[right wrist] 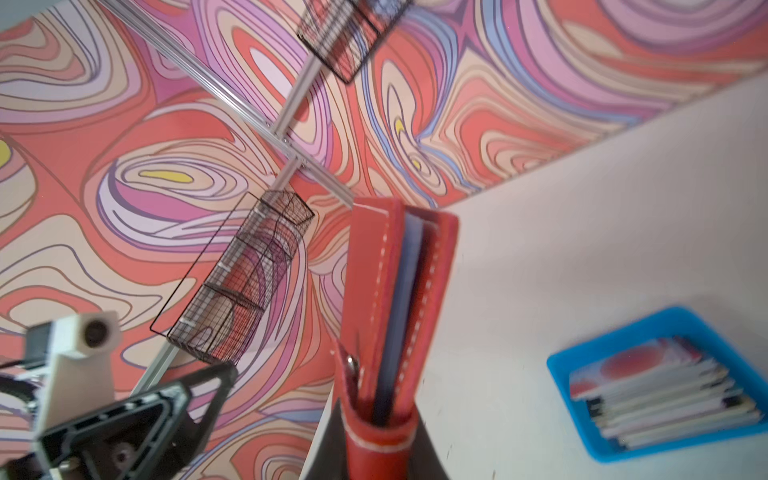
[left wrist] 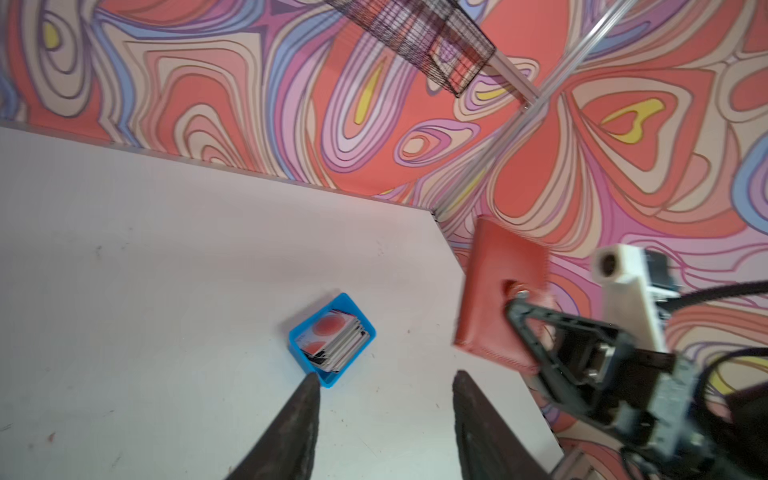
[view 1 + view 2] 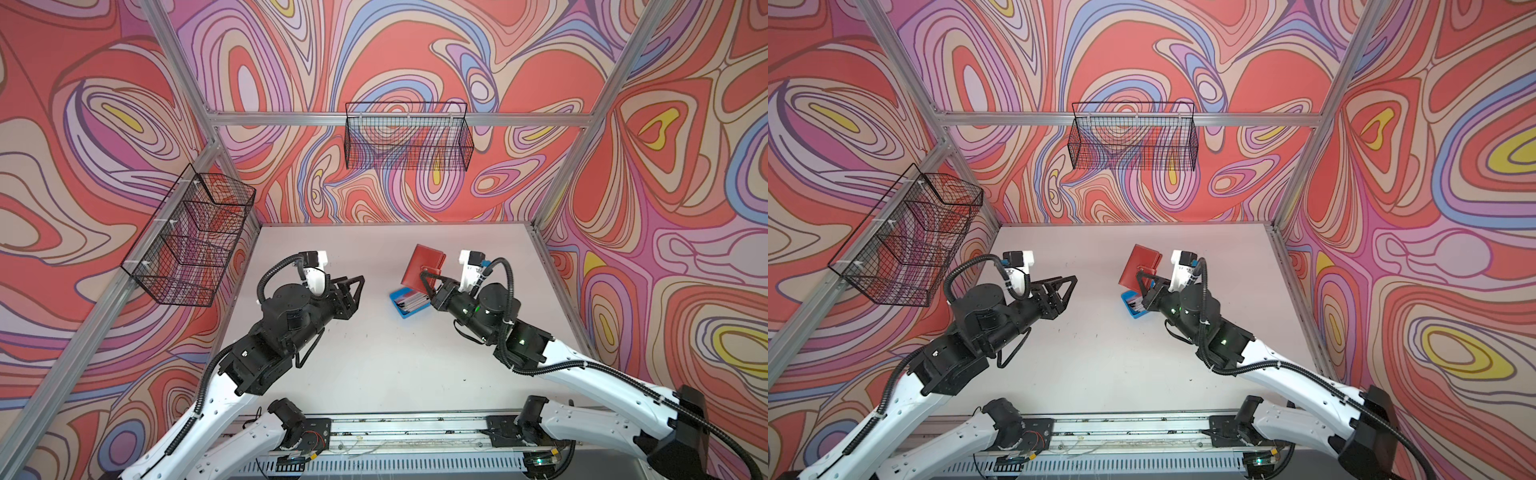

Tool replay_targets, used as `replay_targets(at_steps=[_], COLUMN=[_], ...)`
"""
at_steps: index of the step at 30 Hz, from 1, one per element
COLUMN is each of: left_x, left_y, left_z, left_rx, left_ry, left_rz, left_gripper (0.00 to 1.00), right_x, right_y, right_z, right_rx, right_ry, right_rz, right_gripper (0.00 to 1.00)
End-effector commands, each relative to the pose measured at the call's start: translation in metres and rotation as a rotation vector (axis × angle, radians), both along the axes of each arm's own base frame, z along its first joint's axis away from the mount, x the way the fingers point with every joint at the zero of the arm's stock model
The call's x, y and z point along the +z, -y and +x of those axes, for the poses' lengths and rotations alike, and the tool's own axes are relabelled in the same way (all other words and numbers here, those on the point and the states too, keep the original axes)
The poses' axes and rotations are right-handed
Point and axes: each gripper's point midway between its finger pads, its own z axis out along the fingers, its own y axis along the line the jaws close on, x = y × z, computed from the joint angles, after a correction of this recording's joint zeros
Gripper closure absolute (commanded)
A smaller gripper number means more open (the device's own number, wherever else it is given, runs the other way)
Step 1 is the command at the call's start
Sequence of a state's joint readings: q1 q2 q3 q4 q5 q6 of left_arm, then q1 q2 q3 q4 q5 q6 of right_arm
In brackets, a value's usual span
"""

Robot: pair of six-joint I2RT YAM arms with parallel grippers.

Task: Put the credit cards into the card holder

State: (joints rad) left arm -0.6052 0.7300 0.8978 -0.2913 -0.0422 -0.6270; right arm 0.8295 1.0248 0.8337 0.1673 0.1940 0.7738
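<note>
- The right gripper (image 3: 425, 277) is clamped on one end of the card holder (image 3: 424, 259). In both top views the red holder sticks out past the fingertips, away from the arm.
- In the right wrist view the card holder (image 1: 390, 291) rises straight out from between the two dark fingers (image 1: 430, 455), edge-on. Its covers are slightly parted and bluish leaves show between them. A metal snap stud (image 1: 351, 362) sits on the cover just beyond the fingers.
- In the left wrist view the holder (image 2: 498, 286) is clear of the table (image 2: 166, 270) and touches nothing but the right gripper (image 2: 515, 303).
- The credit cards (image 3: 414, 300) are stacked in a small blue tray (image 3: 402, 311) on the table. They lie below and just beside the right gripper, on the side away from its arm, and do not touch the holder. The top card (image 1: 636, 365) is white with red circles.
- The left gripper (image 3: 360, 282) has its jaws apart and nothing between them. The left wrist view shows clear table between its fingers (image 2: 309, 415).
- The tray and cards (image 2: 334, 338) lie ahead of the left gripper's fingertips. The held holder is farther off to one side, well apart from it.
</note>
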Motion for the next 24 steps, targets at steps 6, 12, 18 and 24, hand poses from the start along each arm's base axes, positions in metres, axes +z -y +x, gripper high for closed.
replay_targets(at_steps=[6, 12, 18, 24], left_x=[-0.052, -0.045, -0.049, -0.048], left_y=[0.007, 0.032, 0.041, 0.046], left_z=[-0.003, -0.018, -0.017, -0.017], left_rx=[-0.158, -0.341, -0.391, -0.415], left_ry=[0.128, 0.243, 0.244, 0.238], left_rz=[-0.137, -0.194, -0.196, -0.204], left_gripper=[0.53, 0.59, 0.65, 0.65], right_x=[-0.037, -0.039, -0.044, -0.043], right_y=[-0.011, -0.029, -0.027, -0.035], right_z=[-0.001, -0.017, -0.019, -0.023], right_rx=[0.214, 0.356, 0.352, 0.407], right_ry=[0.121, 0.150, 0.153, 0.170], right_rz=[-0.048, 0.022, 0.030, 0.035], right_gripper=[1.00, 1.00, 1.00, 1.00])
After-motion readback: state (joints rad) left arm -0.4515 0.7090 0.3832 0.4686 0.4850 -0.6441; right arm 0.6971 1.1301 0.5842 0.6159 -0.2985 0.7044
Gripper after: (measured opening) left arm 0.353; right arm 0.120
